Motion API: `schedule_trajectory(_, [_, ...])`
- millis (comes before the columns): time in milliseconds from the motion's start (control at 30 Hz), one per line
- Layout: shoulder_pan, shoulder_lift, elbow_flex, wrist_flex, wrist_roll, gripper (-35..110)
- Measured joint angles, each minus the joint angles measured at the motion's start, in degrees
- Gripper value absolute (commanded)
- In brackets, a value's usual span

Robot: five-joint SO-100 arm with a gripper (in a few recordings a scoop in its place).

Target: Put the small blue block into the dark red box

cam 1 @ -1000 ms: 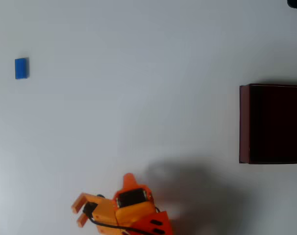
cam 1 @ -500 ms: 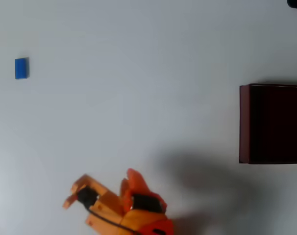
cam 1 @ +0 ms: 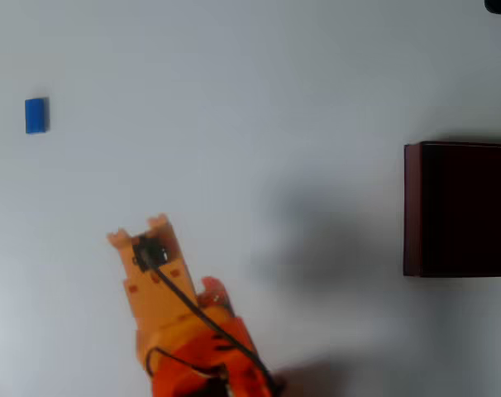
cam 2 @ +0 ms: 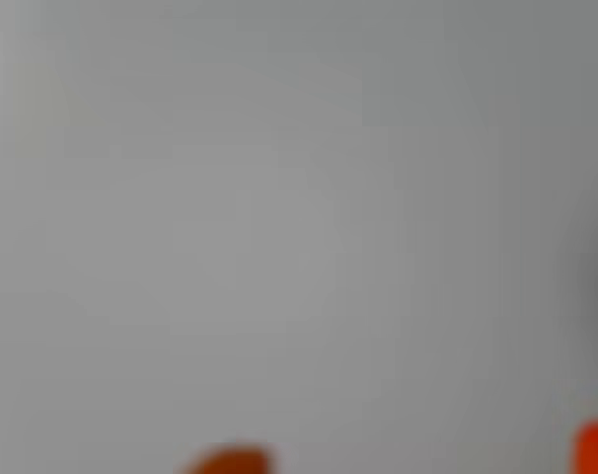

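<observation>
The white desk lies broad and bare across the overhead view, and at the right edge of the frame sits the dark red box, part cut off, its inside near black. The orange arm comes up from the bottom edge, left of centre, pointing toward the upper left. At its tip is the tool, two short prongs showing with a small gap between them, holding nothing; whether that gap is a true spread I cannot tell from up here, and the wrist view is a pale blur with just orange tips at its bottom edge. Up in the upper left of the frame lies the small blue block, well apart from the tool and far across the desk from the box. By my reckoning this is the reach, with the grasp not yet begun. Next move calls for carrying on up and left, setting the prongs either side of that tiny block, then lowering
</observation>
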Motion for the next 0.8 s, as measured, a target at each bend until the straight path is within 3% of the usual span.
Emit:
schedule_trajectory(133, [-5.3, -1.5, 1.1, -3.1, 14.3, 16])
schedule_trajectory(333, [-10.2, -12.8, 0.5, -11.3, 24.5, 16])
schedule_trajectory(800, [-15.5, -37.8, -15.6, -13.5, 33.7, 17])
